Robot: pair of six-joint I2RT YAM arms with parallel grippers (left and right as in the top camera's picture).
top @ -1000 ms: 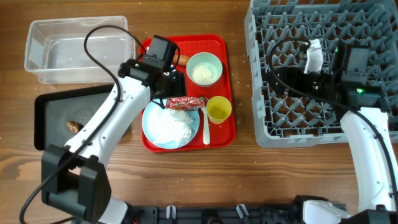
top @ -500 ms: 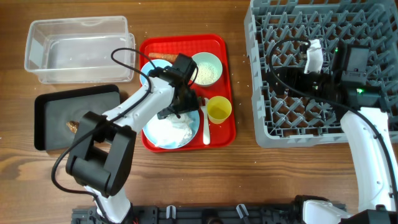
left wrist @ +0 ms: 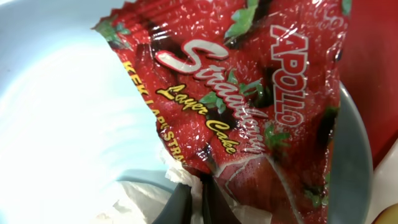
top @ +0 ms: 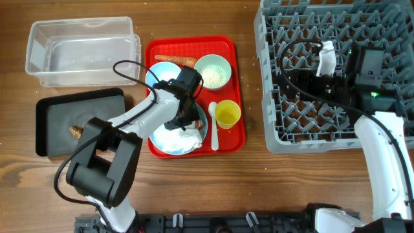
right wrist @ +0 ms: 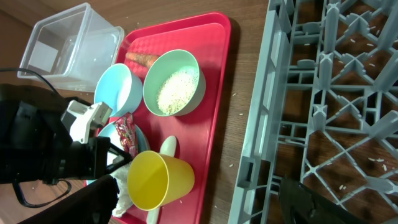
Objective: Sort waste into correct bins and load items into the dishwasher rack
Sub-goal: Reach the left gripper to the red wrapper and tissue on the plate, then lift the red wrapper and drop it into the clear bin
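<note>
Red snack wrapper (left wrist: 249,106) over pale-blue plate (left wrist: 62,124), lower edge pinched between left end effector (left wrist: 198,194) fingertips.

Red serving tray (top: 213,45) flat on a brown wooden table (top: 259,194), left of the middle. Rectangular, with rounded corners and a low raised rim.

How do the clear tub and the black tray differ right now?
The clear tub is see-through with tall walls; the black tray is opaque and shallow. The clear tub looks empty, while the black tray holds a brown lump. In the overhead view the clear tub lies at the far side of the table, the black tray nearer the robot. Both are rectangular, of similar footprint, and lie left of the red tray.
</note>
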